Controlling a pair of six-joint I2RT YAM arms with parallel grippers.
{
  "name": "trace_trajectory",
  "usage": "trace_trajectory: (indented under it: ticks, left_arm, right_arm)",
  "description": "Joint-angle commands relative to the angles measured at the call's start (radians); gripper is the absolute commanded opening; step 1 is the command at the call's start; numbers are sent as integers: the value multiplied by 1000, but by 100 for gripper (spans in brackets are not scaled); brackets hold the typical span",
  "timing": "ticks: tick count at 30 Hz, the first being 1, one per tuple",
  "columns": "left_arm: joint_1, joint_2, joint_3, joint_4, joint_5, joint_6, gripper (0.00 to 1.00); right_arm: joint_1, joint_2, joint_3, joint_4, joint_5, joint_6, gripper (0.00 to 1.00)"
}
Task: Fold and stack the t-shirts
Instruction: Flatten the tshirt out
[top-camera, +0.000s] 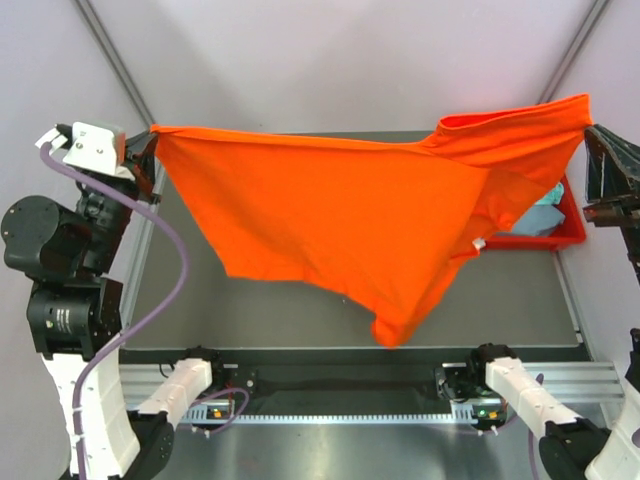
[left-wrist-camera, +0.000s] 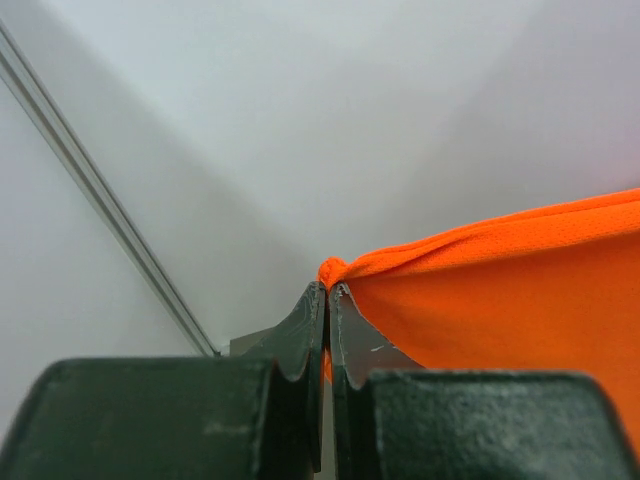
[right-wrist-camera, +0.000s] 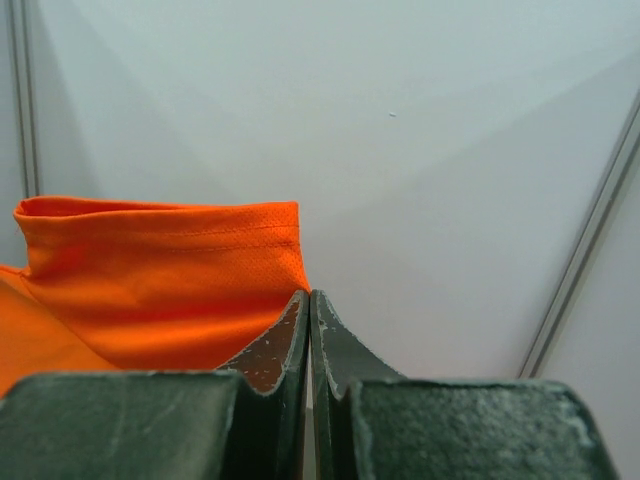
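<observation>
A bright orange t-shirt hangs stretched in the air above the table, its lower tip drooping toward the near edge. A small white tag shows on it at the right. My left gripper is shut on the shirt's upper left corner. My right gripper is shut on its upper right corner, where the sleeve hem runs up to the jaws. A light teal t-shirt lies in the bin, mostly hidden behind the orange cloth.
A red plastic bin stands at the table's right side, partly hidden by the shirt. The dark table top lies below the cloth. White enclosure walls with grey frame bars stand behind. Both arm bases sit on the near rail.
</observation>
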Motion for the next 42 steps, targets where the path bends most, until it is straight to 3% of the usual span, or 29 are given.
trace_trajectory:
  ticks: [1, 7, 14, 20, 24, 34, 42]
  left_arm:
    - [2, 20, 33, -15, -18, 1, 0]
    - [2, 34, -93, 12, -43, 56, 0]
    - [2, 83, -396, 89, -5, 64, 0]
    - [2, 203, -588, 242, -9, 73, 0]
    - [2, 379, -602, 310, -18, 58, 0]
    - [2, 764, -494, 434, -43, 89, 0]
    - [4, 1094, -239, 430, -95, 93, 0]
  right_arm:
    - [-26, 46, 34, 6, -14, 36, 0]
    - [-27, 88, -108, 112, -12, 13, 0]
    - [-26, 155, -419, 247, -15, -22, 0]
    - [-26, 333, -581, 387, -23, -53, 0]
    - [-24, 535, -600, 486, -37, -77, 0]
    - [-27, 1022, -387, 576, -6, -62, 0]
    - [-27, 1402, 11, 505, 18, -36, 0]
